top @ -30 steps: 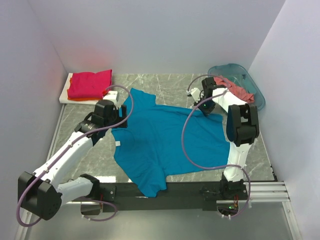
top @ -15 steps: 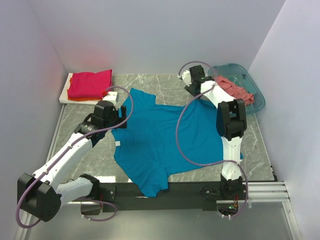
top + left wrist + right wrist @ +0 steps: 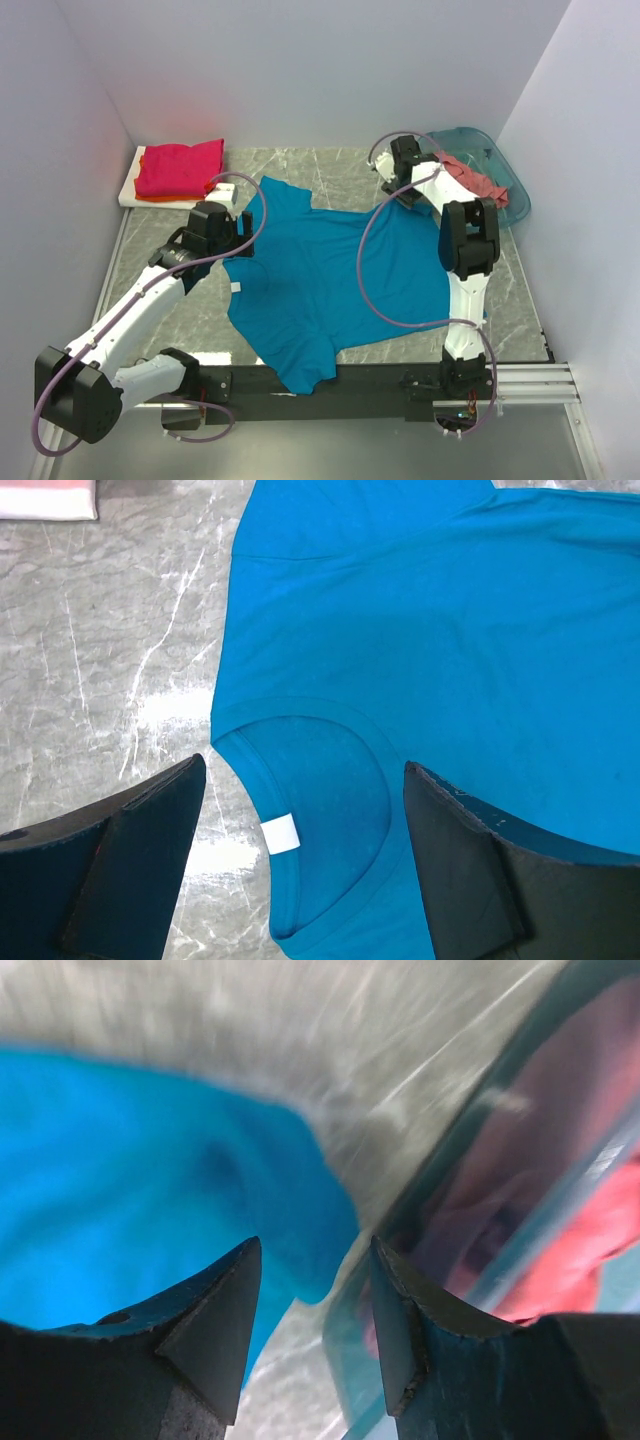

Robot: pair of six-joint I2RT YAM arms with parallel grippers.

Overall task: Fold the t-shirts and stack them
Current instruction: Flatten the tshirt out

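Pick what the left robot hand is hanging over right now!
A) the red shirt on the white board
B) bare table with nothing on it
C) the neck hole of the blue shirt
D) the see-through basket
C: in the left wrist view the open left gripper hangs above the teal-blue t-shirt, with its collar and white tag showing between the two fingers.

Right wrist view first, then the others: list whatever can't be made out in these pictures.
Right wrist view: motion blur smears the teal-blue shirt and the basket; their edges are unreadable.
Top view: the orange shirt shows only a sliver under the magenta-red shirt.
Top view: the salmon-pink shirt is bunched, folds hiding most of it.
Left wrist view: frame edges crop the teal-blue shirt.
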